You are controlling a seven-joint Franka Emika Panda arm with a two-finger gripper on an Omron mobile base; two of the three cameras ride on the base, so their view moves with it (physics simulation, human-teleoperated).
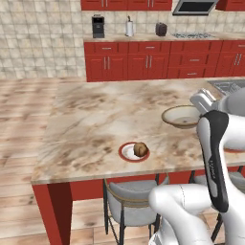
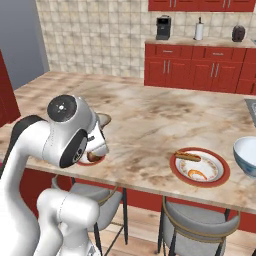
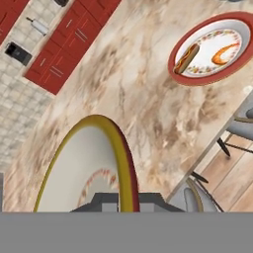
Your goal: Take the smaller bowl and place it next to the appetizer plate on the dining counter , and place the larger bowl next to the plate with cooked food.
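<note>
The smaller bowl [image 1: 181,116], beige with a darker rim, hangs well above the dining counter [image 1: 91,115], right of the appetizer plate [image 1: 134,152] with its brown lump. My gripper [image 1: 197,110] is shut on the bowl's right rim. In the hand view the rim [image 3: 118,148] runs down between my fingertips [image 3: 126,201]. The arm hides most of the bowl [image 2: 104,119] and the appetizer plate [image 2: 95,160] in the right base view. The plate with cooked food [image 2: 200,167] lies further right near the front edge, and the larger bowl [image 2: 247,155] stands to its right.
Grey stools [image 1: 130,201] [image 2: 200,220] stand under the counter's front edge. A sink [image 1: 228,86] is set in the counter's far right. The red wall counter [image 1: 148,60] carries a coffee machine [image 1: 98,26] and a toaster [image 1: 161,29].
</note>
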